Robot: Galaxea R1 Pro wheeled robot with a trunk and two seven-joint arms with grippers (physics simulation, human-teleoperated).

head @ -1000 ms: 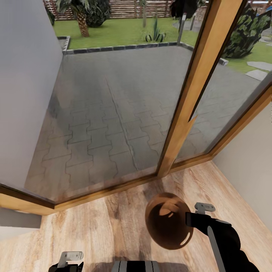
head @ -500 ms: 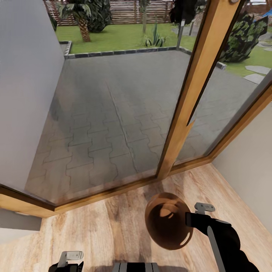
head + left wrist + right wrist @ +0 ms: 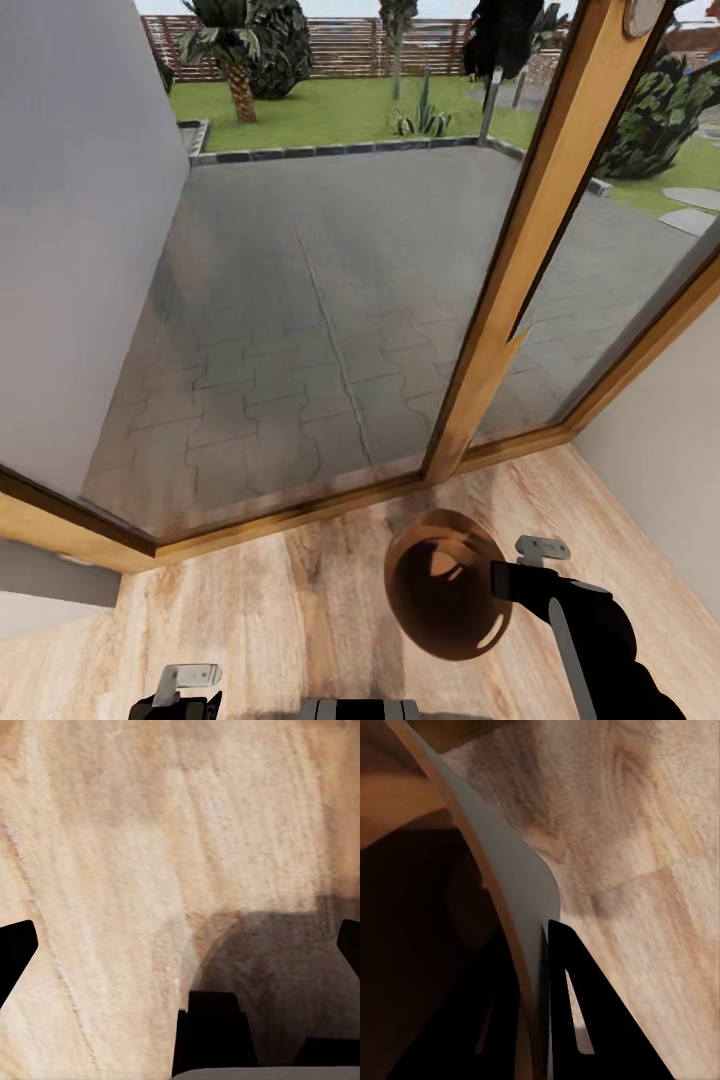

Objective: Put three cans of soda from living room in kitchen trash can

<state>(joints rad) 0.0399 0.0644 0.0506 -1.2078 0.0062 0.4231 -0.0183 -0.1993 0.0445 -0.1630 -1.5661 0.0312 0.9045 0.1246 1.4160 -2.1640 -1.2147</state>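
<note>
now right fingers (image 3: 536,967) pinch the trash can (image 3: 440,585) rim; inside looks empty; left fingers (image 3: 180,945) spread.

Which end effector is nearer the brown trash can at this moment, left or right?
Right. The right end effector is clamped on the trash can rim, one finger inside and one outside. The left end effector hangs apart over the wood floor, empty.

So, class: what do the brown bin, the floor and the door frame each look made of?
The bin: probably smooth plastic or metal, going by the glossy copper-brown highlights inside.
The floor: light wood planks with visible grain and a matt finish.
The door frame: golden, varnished-looking wood around glass.
</note>
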